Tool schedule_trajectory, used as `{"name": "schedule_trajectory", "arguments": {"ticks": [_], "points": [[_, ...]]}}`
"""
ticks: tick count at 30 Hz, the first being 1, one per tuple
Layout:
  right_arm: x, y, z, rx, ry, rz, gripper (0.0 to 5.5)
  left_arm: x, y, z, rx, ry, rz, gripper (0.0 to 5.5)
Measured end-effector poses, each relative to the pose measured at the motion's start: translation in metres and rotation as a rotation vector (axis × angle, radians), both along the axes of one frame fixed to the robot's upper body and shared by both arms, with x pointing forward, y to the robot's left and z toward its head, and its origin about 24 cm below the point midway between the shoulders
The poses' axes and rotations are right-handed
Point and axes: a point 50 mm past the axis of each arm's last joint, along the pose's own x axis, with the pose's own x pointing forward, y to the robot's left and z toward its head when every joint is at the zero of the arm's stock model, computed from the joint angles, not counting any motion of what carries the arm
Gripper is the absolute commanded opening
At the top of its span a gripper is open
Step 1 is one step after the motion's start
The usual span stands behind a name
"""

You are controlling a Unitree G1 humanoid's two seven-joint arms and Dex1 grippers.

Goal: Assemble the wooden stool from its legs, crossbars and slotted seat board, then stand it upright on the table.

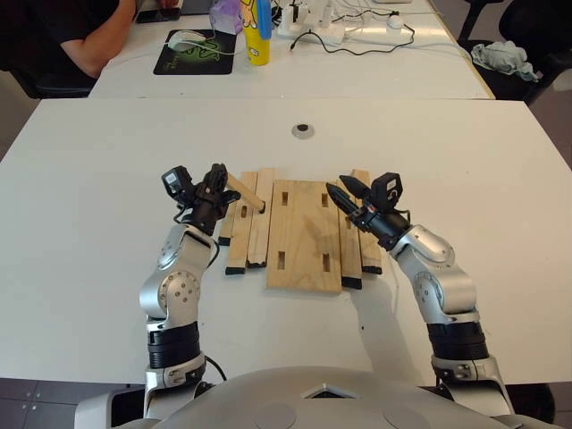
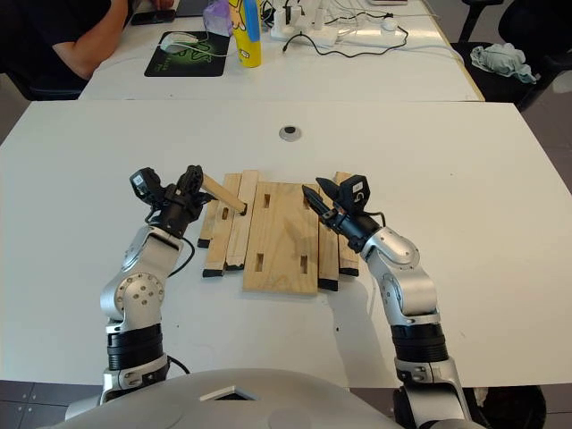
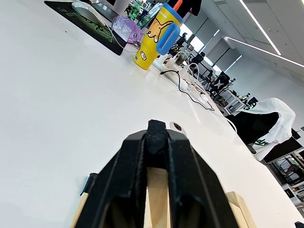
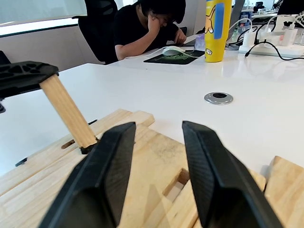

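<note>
Here, the seat board [image 1: 304,234] is seen lying flat at the centre of the left eye view on the table [image 1: 483,197], flanked by loose wooden pieces [image 1: 241,237]. Left of centre, a wooden bar [image 1: 248,197] is clamped by the left gripper [image 1: 214,183] and held tilted, its lower end touching those pieces. Right of centre, the right gripper [image 1: 338,189] is held over the board's edge, its fingers spread and empty.
</note>
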Motion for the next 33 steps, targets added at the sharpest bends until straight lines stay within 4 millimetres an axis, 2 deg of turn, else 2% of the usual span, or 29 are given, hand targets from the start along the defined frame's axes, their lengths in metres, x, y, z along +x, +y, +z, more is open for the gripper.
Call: {"name": "schedule_trajectory", "arguments": {"ticks": [9, 15, 23, 33], "points": [[-0.002, 0.004, 0.002, -0.033, 0.003, 0.028, 1.82, 0.001, -0.039, 0.009, 0.384, -0.115, -0.087, 0.43], [-0.005, 0.01, 0.001, -0.042, 0.018, 0.06, 1.82, 0.001, -0.043, 0.005, 0.418, -0.1, -0.055, 0.43], [-0.008, 0.013, 0.002, -0.06, 0.019, 0.07, 1.82, -0.001, -0.054, 0.001, 0.525, -0.119, -0.103, 0.43], [-0.009, 0.013, 0.0, -0.063, 0.029, 0.069, 1.82, -0.001, -0.054, 0.0, 0.503, -0.124, -0.126, 0.43]]}}
